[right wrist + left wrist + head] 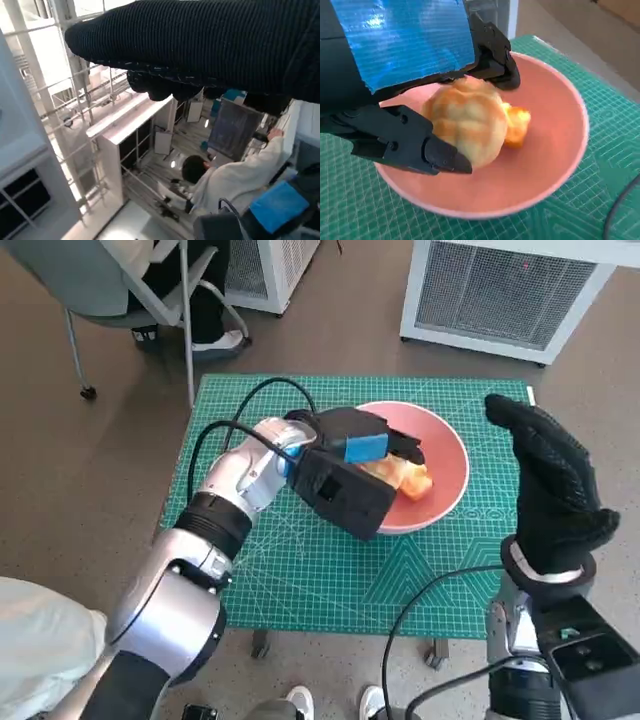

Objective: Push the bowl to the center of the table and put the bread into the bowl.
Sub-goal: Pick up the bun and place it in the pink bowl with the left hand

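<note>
Blue tape on the back of my left hand [402,75] fills the left wrist view, and under it I can see the black fingers [427,150] closed on either side of the bread [465,125], a round golden bun with an orange piece at its far side, already down inside the pink bowl [555,165]. From the head view the bowl [450,455] sits on the green cutting mat [300,570] somewhat toward my right and the far edge rather than dead centre, so I judge the push as roughly done but not exact. My right hand [550,485] is raised beside the bowl, apart from it, fingers spread and holding nothing; its wrist camera looks off into the room, where a person sits at a desk. I take the step in hand to be the release: the bread looks to be resting on or just above the bowl's floor, though I cannot tell whether it bears its own weight yet. Next I would part the left fingers gently, then lift straight up so nothing drags the bun or tips the rim.
</note>
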`<move>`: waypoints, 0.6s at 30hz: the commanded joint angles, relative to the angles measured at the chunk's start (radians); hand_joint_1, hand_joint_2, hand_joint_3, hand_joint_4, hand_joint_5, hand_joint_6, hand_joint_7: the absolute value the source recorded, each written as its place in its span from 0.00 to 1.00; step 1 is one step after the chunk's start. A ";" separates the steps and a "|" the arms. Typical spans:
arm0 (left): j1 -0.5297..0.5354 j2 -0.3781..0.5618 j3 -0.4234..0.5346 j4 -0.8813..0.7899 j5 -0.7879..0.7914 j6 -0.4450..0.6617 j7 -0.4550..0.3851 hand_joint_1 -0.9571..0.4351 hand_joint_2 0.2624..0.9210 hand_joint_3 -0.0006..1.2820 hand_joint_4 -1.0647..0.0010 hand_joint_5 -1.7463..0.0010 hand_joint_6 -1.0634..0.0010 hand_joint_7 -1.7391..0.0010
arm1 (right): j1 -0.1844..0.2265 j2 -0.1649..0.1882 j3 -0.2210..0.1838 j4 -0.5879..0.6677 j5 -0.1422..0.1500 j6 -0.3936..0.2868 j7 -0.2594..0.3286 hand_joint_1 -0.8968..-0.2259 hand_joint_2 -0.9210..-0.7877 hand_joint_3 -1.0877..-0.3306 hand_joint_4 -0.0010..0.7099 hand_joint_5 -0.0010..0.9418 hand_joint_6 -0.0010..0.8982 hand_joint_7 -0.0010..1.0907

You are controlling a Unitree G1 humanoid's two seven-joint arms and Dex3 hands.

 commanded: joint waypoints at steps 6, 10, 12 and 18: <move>0.062 0.058 0.118 -0.099 -0.142 -0.090 -0.001 0.49 1.00 0.05 0.93 1.00 0.74 0.97 | -0.002 -0.021 -0.019 0.020 -0.017 0.002 -0.015 0.74 0.00 0.74 0.64 0.00 0.16 0.64; 0.096 0.075 0.183 -0.137 -0.220 -0.149 0.012 0.47 1.00 0.05 0.92 1.00 0.73 0.97 | -0.011 -0.027 -0.023 0.014 -0.024 0.011 -0.026 0.74 0.00 0.74 0.64 0.00 0.17 0.64; 0.118 0.079 0.222 -0.157 -0.265 -0.182 0.024 0.45 1.00 0.05 0.92 0.99 0.73 0.97 | -0.016 -0.031 -0.026 0.011 -0.031 0.016 -0.035 0.74 0.00 0.74 0.64 0.00 0.17 0.63; 0.208 0.058 0.332 -0.252 -0.403 -0.269 0.079 0.42 1.00 0.07 0.85 0.98 0.67 0.96 | -0.034 -0.037 -0.033 -0.008 -0.058 0.042 -0.066 0.74 0.00 0.74 0.63 0.00 0.17 0.62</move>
